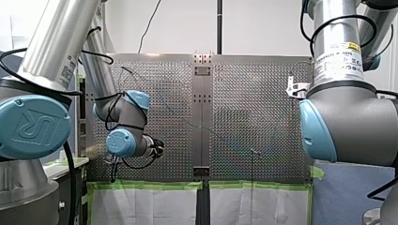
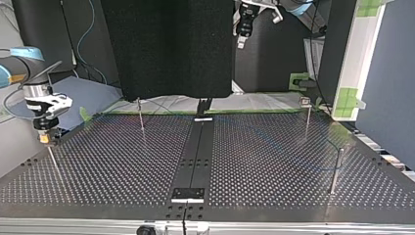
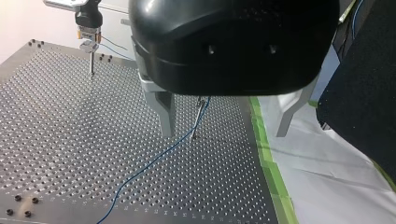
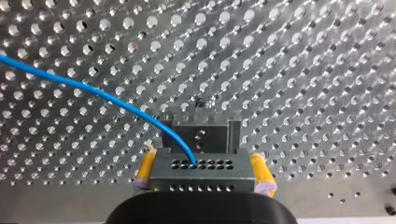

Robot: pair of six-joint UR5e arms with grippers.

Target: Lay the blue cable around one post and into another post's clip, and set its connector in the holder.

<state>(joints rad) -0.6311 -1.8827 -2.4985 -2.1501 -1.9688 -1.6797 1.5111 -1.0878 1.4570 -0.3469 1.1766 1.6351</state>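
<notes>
Perforated metal table (image 2: 274, 161): level, with thin upright posts standing well apart on it. My left gripper (image 3: 225, 133): metal fingers (image 3: 166, 114) spread wide and holding nothing. In the left wrist view they hang above the table near its green-taped edge. A slim post (image 3: 198, 119) stands between them, further on, touching neither finger. My right gripper (image 4: 203, 161): yellow pads (image 4: 145, 168) closed on the two sides of the connector (image 4: 201, 175), a small metal block with rows of holes. In the top view it sits low over the table's left corner. Blue cable (image 4: 79, 86): one end enters the connector's upper face midway between the yellow pads, then arcs away over the table. In the left wrist view it runs close along the slim post and trails across the table, clear of both metal fingers. Whether it wraps that post cannot be determined. Holder (image 4: 201, 133): a grey notched block just beyond the connector. Contact between the two cannot be confirmed.
</notes>
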